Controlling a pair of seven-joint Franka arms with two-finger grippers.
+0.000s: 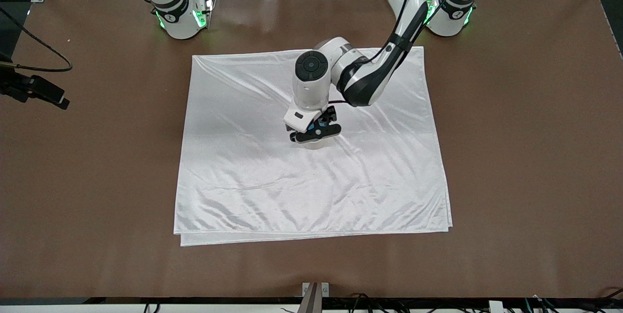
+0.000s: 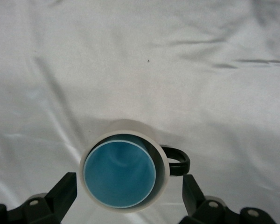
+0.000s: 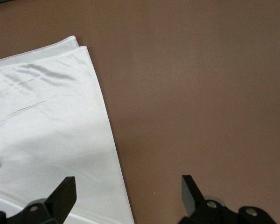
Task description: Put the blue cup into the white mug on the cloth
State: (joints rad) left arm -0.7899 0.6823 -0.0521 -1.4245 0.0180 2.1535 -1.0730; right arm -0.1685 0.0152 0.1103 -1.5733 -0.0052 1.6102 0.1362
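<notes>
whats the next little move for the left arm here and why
Probably lift the left gripper straight up and away. The blue cup already sits inside the white mug on the cloth, and the fingers stand open on either side of the mug without holding it. The right gripper waits open over the table by the cloth's corner.

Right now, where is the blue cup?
The blue cup sits inside the white mug near the middle of the cloth, directly under the open left gripper, as the left wrist view shows.
</notes>
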